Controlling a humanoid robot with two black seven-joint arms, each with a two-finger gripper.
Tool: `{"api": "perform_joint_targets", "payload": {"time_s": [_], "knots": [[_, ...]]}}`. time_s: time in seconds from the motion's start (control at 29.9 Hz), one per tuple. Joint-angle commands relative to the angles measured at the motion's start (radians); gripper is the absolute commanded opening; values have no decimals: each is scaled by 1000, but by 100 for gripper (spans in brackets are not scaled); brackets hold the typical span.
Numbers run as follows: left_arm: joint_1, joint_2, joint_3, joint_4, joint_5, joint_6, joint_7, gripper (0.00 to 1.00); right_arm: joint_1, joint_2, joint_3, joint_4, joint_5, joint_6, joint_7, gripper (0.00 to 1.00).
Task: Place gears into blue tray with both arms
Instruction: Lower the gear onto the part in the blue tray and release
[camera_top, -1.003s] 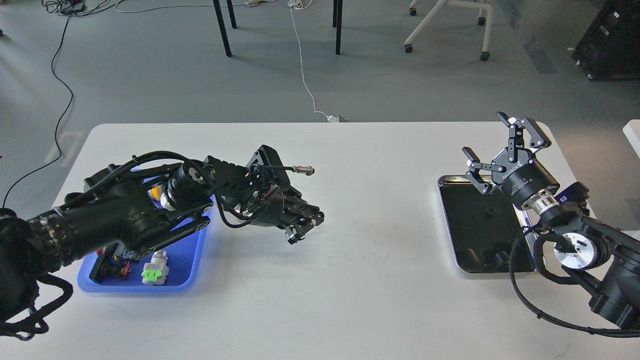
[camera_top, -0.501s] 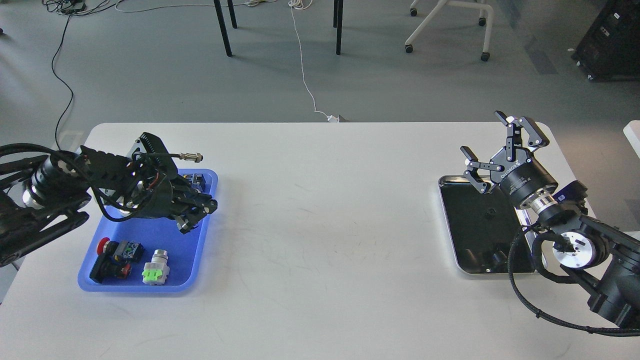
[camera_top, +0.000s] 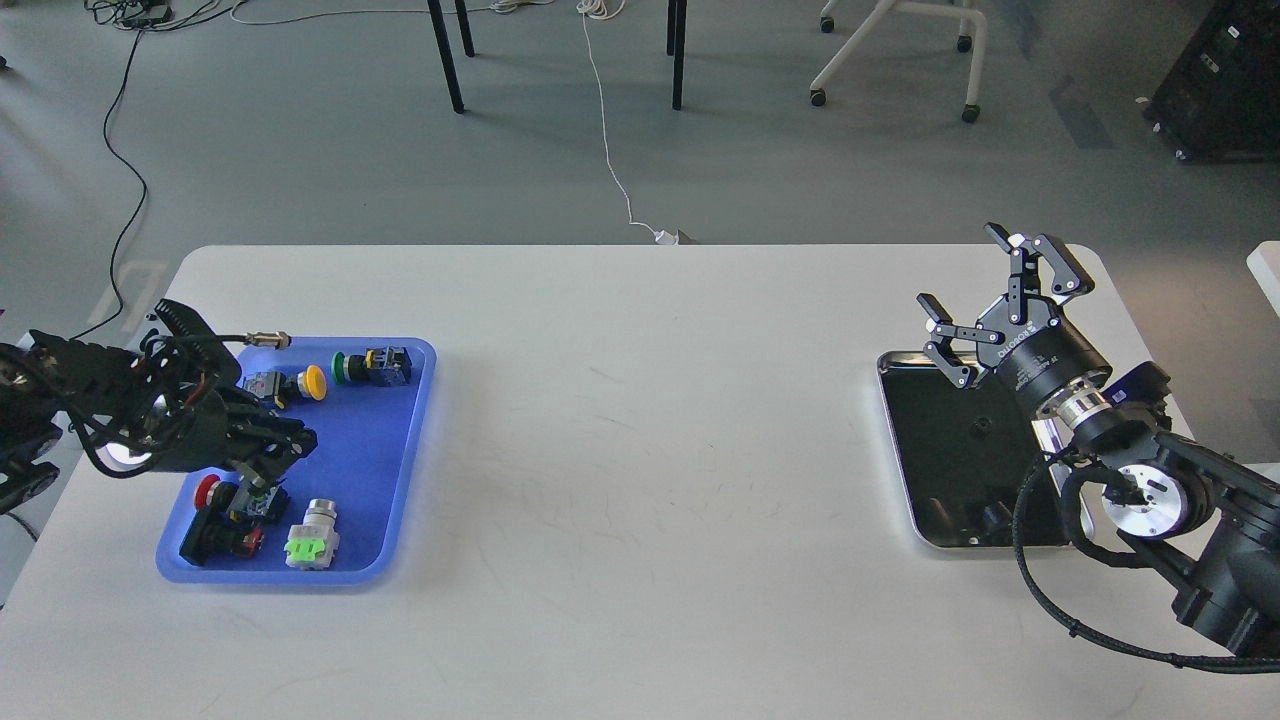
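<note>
The blue tray lies at the table's left and holds several coloured push-button switches. My left gripper hangs low over the tray's left part, just above a red-capped switch. It is dark and seen end-on, so its fingers cannot be told apart and I see no gear in it. My right gripper stands open and empty above the far edge of the metal tray. One tiny dark gear lies on that tray's black inside. No other gear can be made out.
A green-tagged switch, a yellow-capped one and a green-capped one sit in the blue tray. A cable with a metal plug sticks out from my left wrist. Bare white table stretches between the two trays.
My left arm swept left from the middle of the table to over the blue tray's left part, uncovering the switches at the back. The right gripper stayed open and shifted only slightly.
</note>
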Motion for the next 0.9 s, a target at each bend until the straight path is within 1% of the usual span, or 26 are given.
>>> {"api": "perform_joint_targets", "payload": {"time_s": [0.0, 0.07, 0.23, 0.27, 0.33, 0.37, 0.43, 0.5, 0.57, 0.63, 0.77, 0.8, 0.87], "knots": [[5, -10, -1, 29, 0, 1, 0, 13, 0, -4, 0, 1, -1, 0, 0, 97], [5, -10, -1, 35, 0, 1, 0, 14, 0, -4, 0, 1, -1, 0, 0, 97], [11, -13, -1, 50, 0, 2, 0, 23, -1, -6, 0, 1, -3, 0, 0, 97], [11, -16, -2, 58, 0, 3, 0, 27, -1, -6, 0, 1, -3, 0, 0, 97], [11, -27, -2, 64, 0, 4, 0, 40, -1, -6, 0, 1, -3, 0, 0, 97], [11, -28, -2, 65, 0, 6, 0, 50, -1, -6, 0, 1, -3, 0, 0, 97], [11, -30, -4, 65, 0, 6, 0, 64, -1, -6, 2, 1, -3, 0, 0, 97], [10, -30, -7, 64, 0, 7, 0, 72, 0, -6, 2, 1, -3, 0, 0, 97], [8, -25, -9, 61, 0, 7, 0, 75, 0, -7, 0, 3, -3, 0, 0, 97], [7, -19, -16, 59, 0, 7, 0, 77, 0, -7, 2, 3, -3, 0, 0, 97], [-9, -18, -88, 30, 0, 7, 0, 81, 0, -15, 2, 4, -3, 0, 0, 97], [-7, -19, -145, -3, -67, 7, 0, 85, 2, -18, 2, 6, -7, 0, 0, 97], [1, -27, -212, -49, -222, 6, 0, 90, 8, -32, -3, 12, -15, 0, 0, 97]]}}
